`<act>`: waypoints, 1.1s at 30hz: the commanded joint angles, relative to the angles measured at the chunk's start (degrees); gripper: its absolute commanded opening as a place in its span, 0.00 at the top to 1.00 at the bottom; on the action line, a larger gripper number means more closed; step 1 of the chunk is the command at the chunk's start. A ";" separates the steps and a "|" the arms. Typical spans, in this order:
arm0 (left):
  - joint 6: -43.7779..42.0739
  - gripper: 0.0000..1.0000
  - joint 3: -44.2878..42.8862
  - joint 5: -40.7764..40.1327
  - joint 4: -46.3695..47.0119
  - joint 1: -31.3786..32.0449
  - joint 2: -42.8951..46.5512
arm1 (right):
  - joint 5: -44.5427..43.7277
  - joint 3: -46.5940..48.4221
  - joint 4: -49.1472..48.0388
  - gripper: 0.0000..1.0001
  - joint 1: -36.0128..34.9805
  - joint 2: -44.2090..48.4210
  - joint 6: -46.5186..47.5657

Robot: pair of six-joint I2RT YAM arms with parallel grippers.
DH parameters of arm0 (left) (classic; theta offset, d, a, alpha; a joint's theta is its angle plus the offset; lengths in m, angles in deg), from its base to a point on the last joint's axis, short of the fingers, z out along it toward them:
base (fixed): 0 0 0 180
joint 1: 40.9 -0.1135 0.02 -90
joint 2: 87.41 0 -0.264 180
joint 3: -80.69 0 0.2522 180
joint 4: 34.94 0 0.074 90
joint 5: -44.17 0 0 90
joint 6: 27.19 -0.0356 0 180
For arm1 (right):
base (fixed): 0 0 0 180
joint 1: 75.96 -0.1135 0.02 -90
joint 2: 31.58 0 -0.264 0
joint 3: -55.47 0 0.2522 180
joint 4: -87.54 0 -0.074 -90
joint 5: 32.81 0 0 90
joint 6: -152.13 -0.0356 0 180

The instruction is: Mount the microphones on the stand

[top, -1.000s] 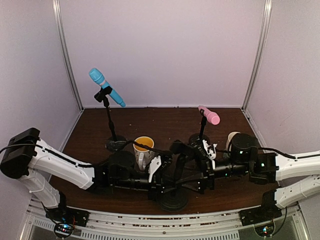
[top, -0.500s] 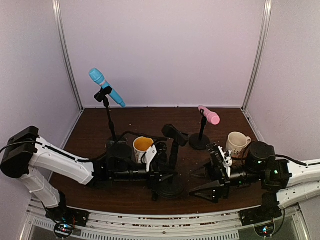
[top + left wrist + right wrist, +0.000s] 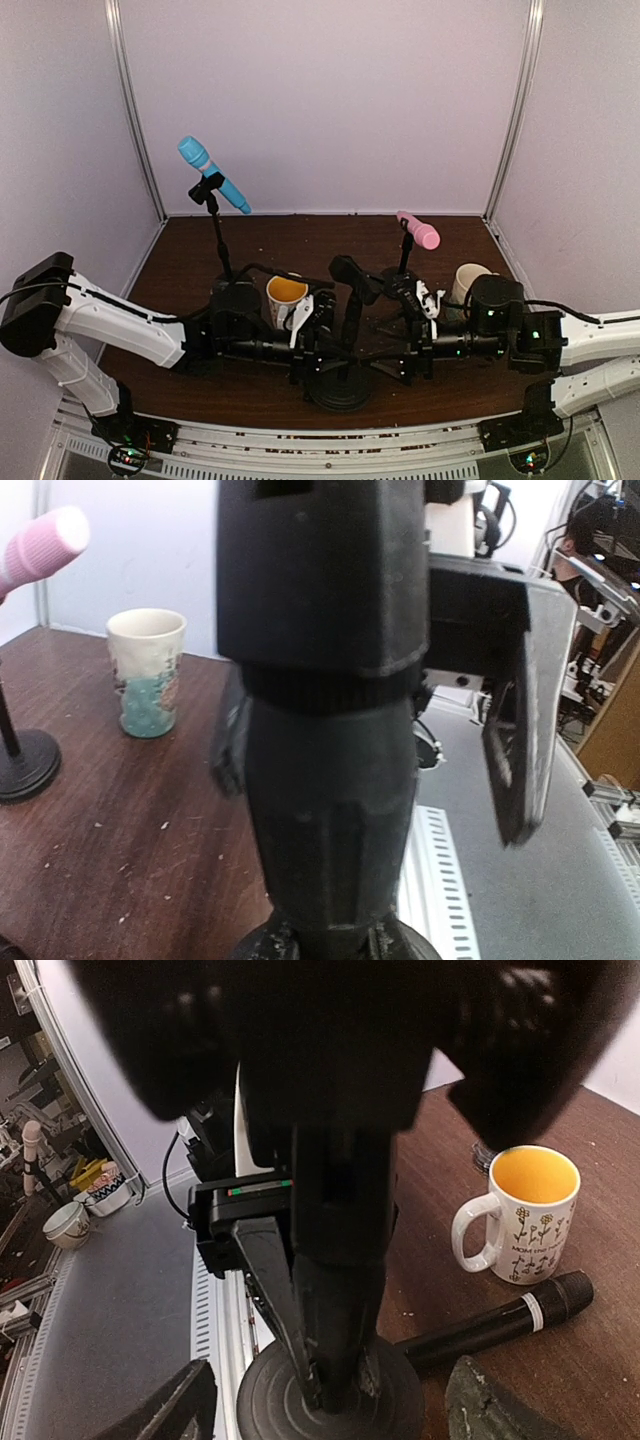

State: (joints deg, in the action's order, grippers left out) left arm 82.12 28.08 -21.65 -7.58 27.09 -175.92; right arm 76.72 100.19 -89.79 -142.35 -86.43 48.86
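Left pincer (image 3: 325,350): clamped tight on the middle stand's (image 3: 350,310) post, steadying it.
Right pincer (image 3: 330,1405): jaws wide and empty, the post showing between them.
Black microphone (image 3: 495,1322): flat on the table (image 3: 600,1360), lower right of the right wrist view, beside the stand's base, under the mug (image 3: 525,1210).
Doing it well: I'd pin the stand firmly and grasp the microphone mid-body.
Overhead view: that microphone is hidden; blue microphone (image 3: 213,174) and pink microphone (image 3: 418,230) sit clipped.

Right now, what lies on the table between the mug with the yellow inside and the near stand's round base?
The black microphone lies flat there, between the mug and the round base of the stand; the right wrist view shows it.
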 commanded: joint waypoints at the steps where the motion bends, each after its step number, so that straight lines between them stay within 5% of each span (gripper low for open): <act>1: 1.46 1.00 -4.44 6.37 7.85 0.30 -0.84 | 2.91 3.19 -6.12 0.20 0.07 -2.88 1.71; 9: 1.99 1.00 -6.14 0.94 4.45 0.31 -1.84 | 7.30 4.79 -9.72 0.21 -0.74 -7.12 1.07; 20: 3.92 1.00 -6.12 -13.75 -0.14 -0.05 0.91 | -0.89 -1.31 -10.87 0.22 -10.40 -0.18 -3.69; 28: 2.78 1.00 -5.90 -11.90 -2.00 -0.22 3.20 | -3.53 -3.93 -9.81 0.22 -11.76 4.30 -5.37; 33: 2.18 1.00 -5.10 -2.01 0.57 -0.49 3.96 | -10.94 -4.58 -4.80 0.22 -11.48 9.86 -2.94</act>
State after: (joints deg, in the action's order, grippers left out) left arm 84.05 24.65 -28.23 -13.59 27.70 -174.35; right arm 69.11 95.71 -97.53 -153.61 -80.51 44.33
